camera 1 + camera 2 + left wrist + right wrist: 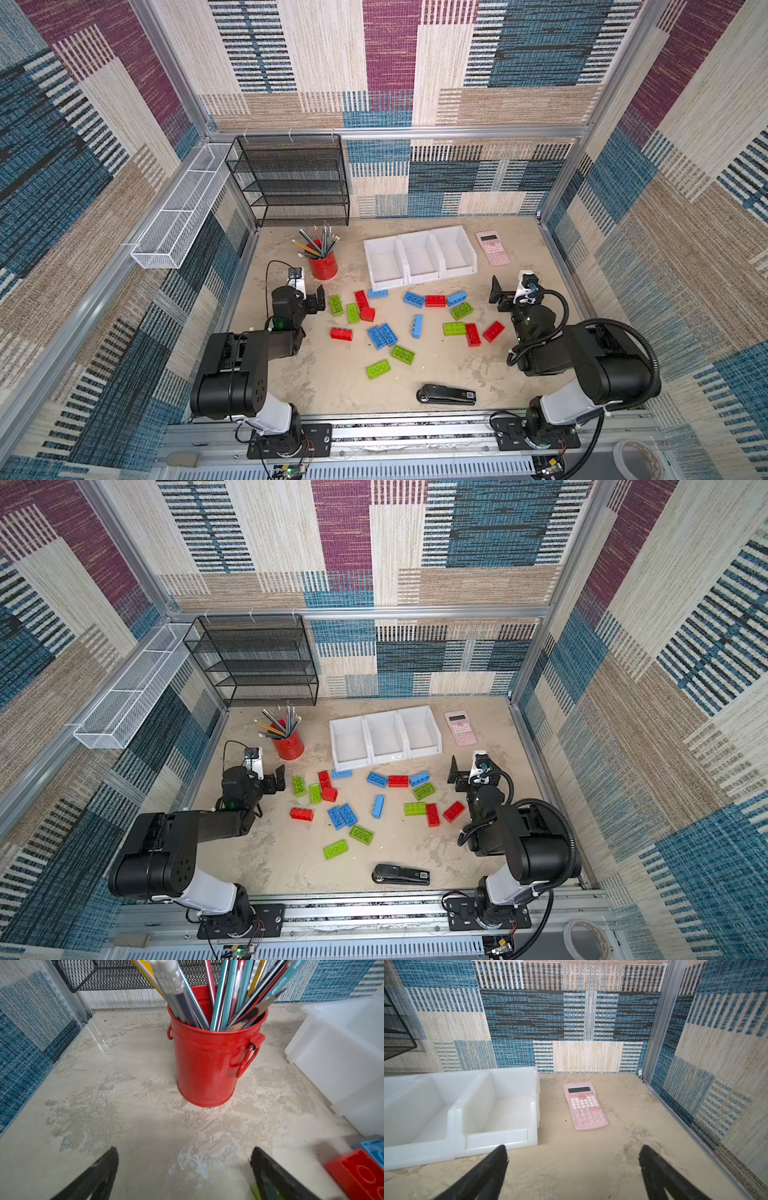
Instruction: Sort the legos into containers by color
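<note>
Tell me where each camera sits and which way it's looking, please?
Top views: high above the table's near edge, looking down at the legos and containers; the left arm and right arm show whole.
Left wrist: on the left arm, low, facing the red pencil cup; only the open left gripper shows.
Right wrist: on the right arm, low, facing the pink calculator; only the open right gripper shows.
Shared: both wrist views catch the containers; both top views show cup and calculator too.

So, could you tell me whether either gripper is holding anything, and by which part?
Nothing is held: the left gripper and the right gripper are both open and empty.
</note>
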`<action>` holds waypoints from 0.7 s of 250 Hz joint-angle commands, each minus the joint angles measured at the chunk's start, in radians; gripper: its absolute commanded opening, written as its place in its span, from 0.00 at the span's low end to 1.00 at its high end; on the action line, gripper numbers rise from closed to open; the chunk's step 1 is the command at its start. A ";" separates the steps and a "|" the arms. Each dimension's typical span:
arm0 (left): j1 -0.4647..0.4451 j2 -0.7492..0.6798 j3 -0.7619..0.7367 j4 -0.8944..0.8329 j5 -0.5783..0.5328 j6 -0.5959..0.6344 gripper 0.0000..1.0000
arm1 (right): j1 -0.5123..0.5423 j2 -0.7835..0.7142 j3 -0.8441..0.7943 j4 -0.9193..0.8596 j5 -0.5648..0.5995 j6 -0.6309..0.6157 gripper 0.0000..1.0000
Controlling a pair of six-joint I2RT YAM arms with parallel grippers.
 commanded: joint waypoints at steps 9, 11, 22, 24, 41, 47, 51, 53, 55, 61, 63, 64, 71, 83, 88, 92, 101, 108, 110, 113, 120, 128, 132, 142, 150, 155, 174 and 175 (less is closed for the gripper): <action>0.004 0.001 0.006 0.009 0.019 -0.013 1.00 | 0.001 -0.004 -0.002 0.014 -0.008 0.011 1.00; 0.005 0.001 0.007 0.009 0.021 -0.014 1.00 | 0.001 -0.004 -0.002 0.015 -0.008 0.011 1.00; 0.018 0.003 0.008 0.007 0.044 -0.021 1.00 | 0.002 -0.005 -0.003 0.014 -0.008 0.011 0.99; 0.022 0.002 0.009 0.008 0.051 -0.024 1.00 | 0.001 -0.005 -0.002 0.015 -0.008 0.012 1.00; 0.049 0.002 -0.002 0.030 0.105 -0.039 1.00 | 0.001 -0.005 -0.002 0.015 -0.008 0.012 1.00; 0.054 0.003 -0.006 0.037 0.114 -0.042 1.00 | 0.001 -0.004 0.001 0.011 0.009 0.017 1.00; 0.056 0.004 -0.006 0.038 0.116 -0.043 1.00 | 0.001 -0.002 0.005 0.005 0.027 0.026 1.00; 0.056 0.004 -0.004 0.038 0.117 -0.042 1.00 | 0.001 -0.002 0.008 0.000 0.037 0.033 1.00; 0.056 0.004 -0.004 0.037 0.116 -0.043 1.00 | -0.001 -0.002 0.009 -0.003 0.043 0.038 1.00; 0.056 0.004 -0.002 0.032 0.115 -0.044 1.00 | -0.008 -0.005 0.008 -0.004 0.045 0.048 1.00; 0.056 0.004 -0.002 0.031 0.115 -0.045 1.00 | -0.009 -0.004 0.008 -0.004 0.044 0.049 1.00; 0.056 0.004 -0.003 0.031 0.115 -0.045 1.00 | -0.009 -0.005 0.009 -0.005 0.043 0.050 1.00; 0.056 0.004 -0.003 0.031 0.115 -0.046 1.00 | -0.010 -0.005 0.009 -0.006 0.044 0.050 1.00; 0.057 0.005 -0.001 0.031 0.115 -0.047 1.00 | -0.011 -0.005 0.008 -0.008 0.043 0.050 1.00; 0.057 0.005 -0.001 0.030 0.115 -0.046 1.00 | -0.010 -0.004 0.009 -0.007 0.044 0.050 1.00; 0.056 0.005 -0.001 0.030 0.115 -0.046 1.00 | -0.011 -0.004 0.008 -0.006 0.040 0.050 1.00; 0.056 0.006 -0.001 0.030 0.114 -0.047 1.00 | -0.011 -0.003 0.011 -0.007 0.043 0.050 0.99; 0.056 0.006 -0.001 0.031 0.112 -0.047 1.00 | -0.011 -0.003 0.010 -0.007 0.044 0.050 1.00; 0.054 0.005 -0.001 0.031 0.114 -0.046 1.00 | -0.011 -0.005 0.011 -0.007 0.043 0.050 1.00; 0.056 0.006 -0.001 0.031 0.113 -0.047 1.00 | -0.010 -0.004 0.011 -0.006 0.044 0.050 1.00; 0.056 0.005 -0.001 0.028 0.113 -0.047 1.00 | -0.010 -0.003 0.011 -0.007 0.043 0.050 1.00; 0.056 0.005 0.000 0.027 0.111 -0.045 1.00 | -0.011 -0.005 0.011 -0.009 0.042 0.051 1.00; 0.055 0.005 0.003 0.025 0.114 -0.044 1.00 | -0.011 -0.004 0.013 -0.012 0.041 0.052 1.00; 0.053 0.006 0.011 0.014 0.117 -0.038 1.00 | -0.017 -0.005 0.014 -0.016 0.027 0.054 1.00; 0.052 0.005 0.009 0.012 0.117 -0.038 1.00 | -0.024 -0.006 0.014 -0.017 0.012 0.057 1.00; 0.052 0.006 0.009 0.012 0.114 -0.039 1.00 | -0.025 -0.007 0.012 -0.017 0.006 0.059 1.00; 0.052 0.007 0.010 0.013 0.117 -0.038 1.00 | -0.029 -0.007 0.012 -0.017 0.004 0.059 1.00; 0.052 0.007 0.010 0.013 0.117 -0.038 1.00 | -0.028 -0.007 0.012 -0.016 0.003 0.059 1.00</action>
